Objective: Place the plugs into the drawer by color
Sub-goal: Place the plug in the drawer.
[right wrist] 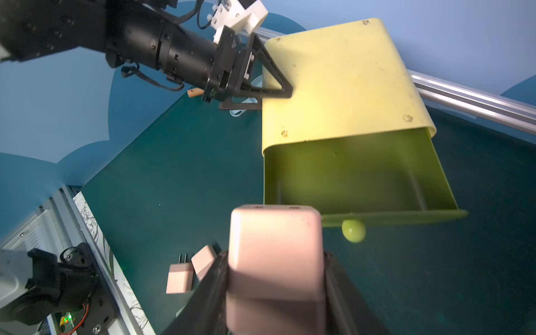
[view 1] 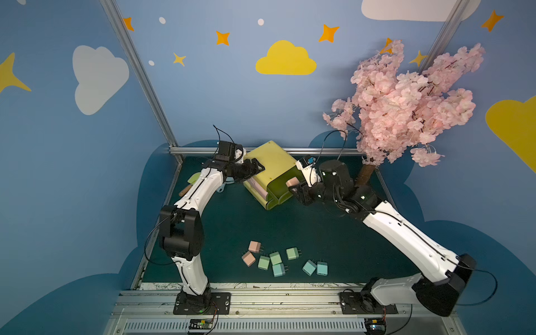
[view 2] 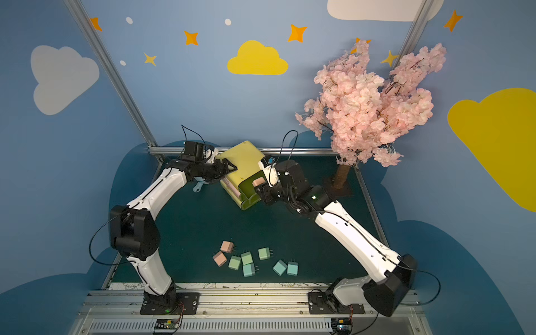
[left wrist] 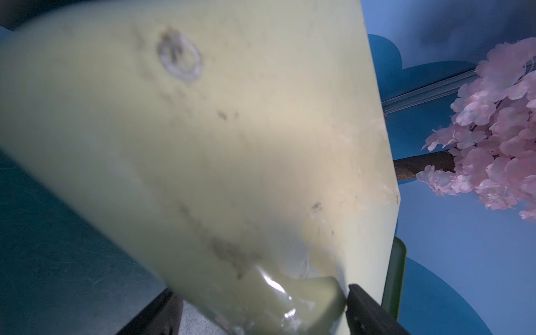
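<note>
The yellow drawer chest [view 1: 269,162] stands at the back centre, its top olive drawer [right wrist: 362,179] pulled out and empty where visible. My left gripper [view 1: 258,169] [left wrist: 261,313] is open at the chest's left edge, one finger above the top panel and one beside the left side. My right gripper [right wrist: 275,261] [view 1: 294,188] is shut on a pink plug [right wrist: 275,249] [view 2: 258,182], held just in front of the open drawer near its knob [right wrist: 353,230]. Near the front lie two pink plugs [view 1: 254,246] [view 1: 248,258], three green plugs [view 1: 275,257] and three blue plugs [view 1: 309,267].
A pink blossom tree [view 1: 406,101] stands at the back right, its trunk [view 1: 367,174] close behind my right arm. A wooden-handled tool [view 1: 188,184] and a light blue item [view 2: 198,187] lie behind my left arm. An aluminium rail [view 1: 319,150] bounds the back.
</note>
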Robot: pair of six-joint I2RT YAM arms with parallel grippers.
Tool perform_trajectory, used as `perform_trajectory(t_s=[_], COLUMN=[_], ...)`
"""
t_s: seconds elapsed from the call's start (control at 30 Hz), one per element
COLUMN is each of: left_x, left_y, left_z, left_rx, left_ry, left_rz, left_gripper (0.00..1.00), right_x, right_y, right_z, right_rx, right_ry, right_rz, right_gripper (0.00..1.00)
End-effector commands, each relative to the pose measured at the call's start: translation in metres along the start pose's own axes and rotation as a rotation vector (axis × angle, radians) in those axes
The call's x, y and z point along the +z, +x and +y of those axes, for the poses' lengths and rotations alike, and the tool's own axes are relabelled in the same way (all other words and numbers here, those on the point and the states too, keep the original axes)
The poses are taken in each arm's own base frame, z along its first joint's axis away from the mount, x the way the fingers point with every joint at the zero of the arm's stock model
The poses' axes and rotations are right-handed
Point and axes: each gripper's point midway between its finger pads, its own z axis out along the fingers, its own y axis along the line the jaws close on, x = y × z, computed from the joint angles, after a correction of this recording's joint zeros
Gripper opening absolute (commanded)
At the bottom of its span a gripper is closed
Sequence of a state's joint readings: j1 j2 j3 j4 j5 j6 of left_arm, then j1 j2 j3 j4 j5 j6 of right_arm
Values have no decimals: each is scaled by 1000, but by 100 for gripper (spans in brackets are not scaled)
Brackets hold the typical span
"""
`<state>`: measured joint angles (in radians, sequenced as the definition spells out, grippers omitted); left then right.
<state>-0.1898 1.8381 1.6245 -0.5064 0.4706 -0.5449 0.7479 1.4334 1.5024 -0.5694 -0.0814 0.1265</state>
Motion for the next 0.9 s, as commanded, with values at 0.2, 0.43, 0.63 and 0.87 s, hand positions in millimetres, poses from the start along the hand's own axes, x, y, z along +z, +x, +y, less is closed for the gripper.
perform_trajectory(t_s=[0.2, 0.43, 0.63, 0.87], left_x=[9, 8, 7, 6], left_y=[18, 19, 20, 20], left_z=[15, 14, 12, 12], left_rx=[-11, -10, -7, -7], left_ry=[-56, -52, -50, -50], left_rz=[58, 61, 60, 59], left_gripper=[89, 89, 89, 89], right_x=[48, 83, 97, 103], right_y=[6, 10, 19, 27], right_z=[-11, -21, -30, -30], right_rx=[-27, -40, -27, 4], right_ry=[-6, 20, 61, 57], right_rz=[188, 251, 322, 354], right_gripper=[14, 17, 20, 23])
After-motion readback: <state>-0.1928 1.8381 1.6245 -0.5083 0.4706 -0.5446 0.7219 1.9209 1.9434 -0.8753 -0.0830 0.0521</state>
